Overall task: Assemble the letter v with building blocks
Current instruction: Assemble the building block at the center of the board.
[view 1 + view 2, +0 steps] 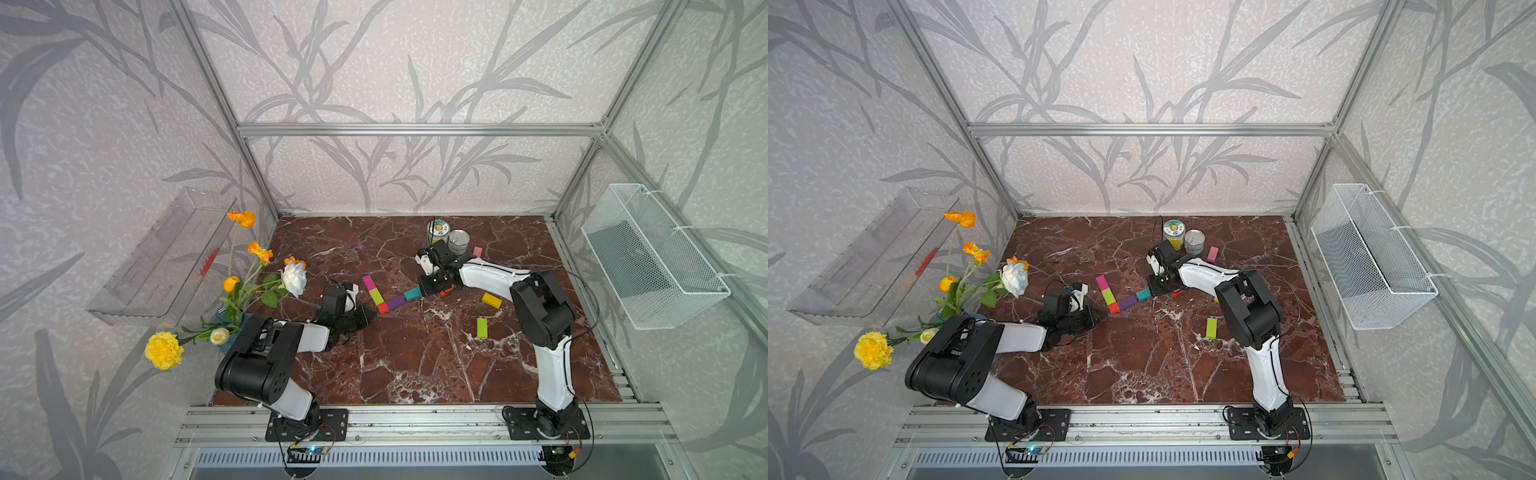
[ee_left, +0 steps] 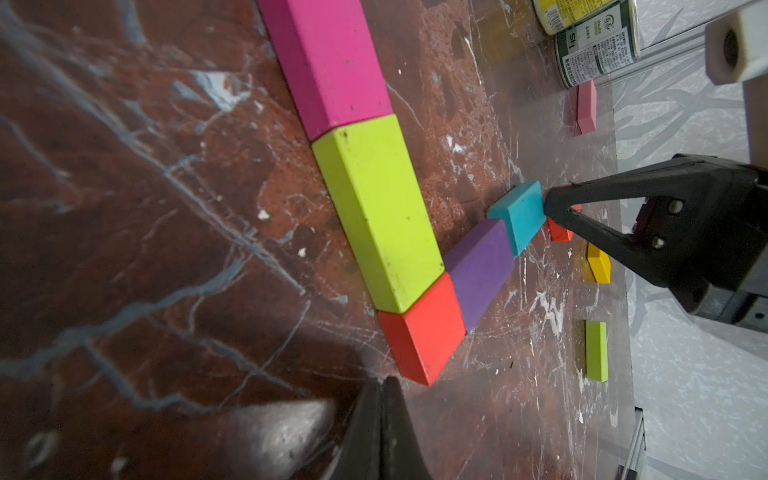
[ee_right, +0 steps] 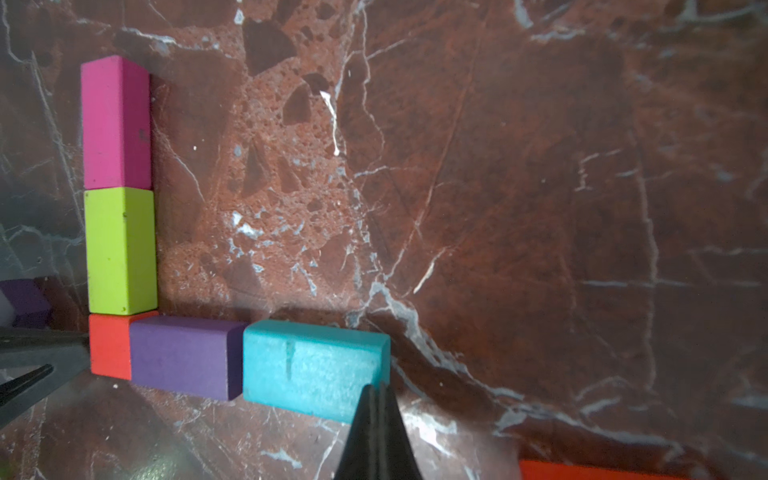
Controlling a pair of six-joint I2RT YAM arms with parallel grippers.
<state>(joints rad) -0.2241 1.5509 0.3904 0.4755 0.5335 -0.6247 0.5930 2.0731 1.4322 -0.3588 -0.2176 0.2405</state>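
Left gripper (image 2: 384, 399) fills the left wrist foreground, jaws pressed together, empty, tip just short of red corner block (image 2: 424, 328). Right wrist view: right gripper (image 3: 376, 399) likewise closed, empty, tip against teal block (image 3: 311, 370) ending the purple-teal row. In a top view: letter v (image 1: 377, 296) lies mid-way on marble tabletop (image 1: 415, 361); yellow block (image 1: 492, 300), loose lime block (image 1: 482, 328) and pink block (image 1: 477, 252) lie apart on the right arm's side.
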